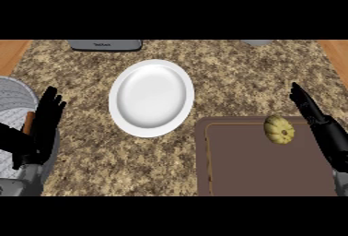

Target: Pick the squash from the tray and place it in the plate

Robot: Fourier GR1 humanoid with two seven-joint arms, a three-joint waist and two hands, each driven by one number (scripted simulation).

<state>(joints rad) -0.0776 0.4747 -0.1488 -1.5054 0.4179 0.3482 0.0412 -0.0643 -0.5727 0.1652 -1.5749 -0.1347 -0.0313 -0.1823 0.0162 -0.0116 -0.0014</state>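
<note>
On the brown tray [265,161], close to its far edge and toward its right side, lies the squash [279,129]. It is small, round and yellow, with ribs running over its surface, and nothing holds it. The tray itself sits at the near right corner of the granite counter [231,73], and its near part runs out of the view at the bottom.

Just beside the right edge of the tray is the right hand [314,113]. Its fingers are straight and point away from the robot, so the hand is open and holds nothing. It is near the squash but does not touch it.

To the left of the tray, about in the middle of the counter, stands the white plate [152,97], and it carries nothing. A narrow strip of counter separates the plate from the far left corner of the tray.

At the left edge of the counter shows the left hand [46,120], also with straight fingers up, open and resting. Behind it a grey round object [15,103] is partly visible. At the far edge of the counter a dark grey flat appliance [105,44] is cut by the view.
</note>
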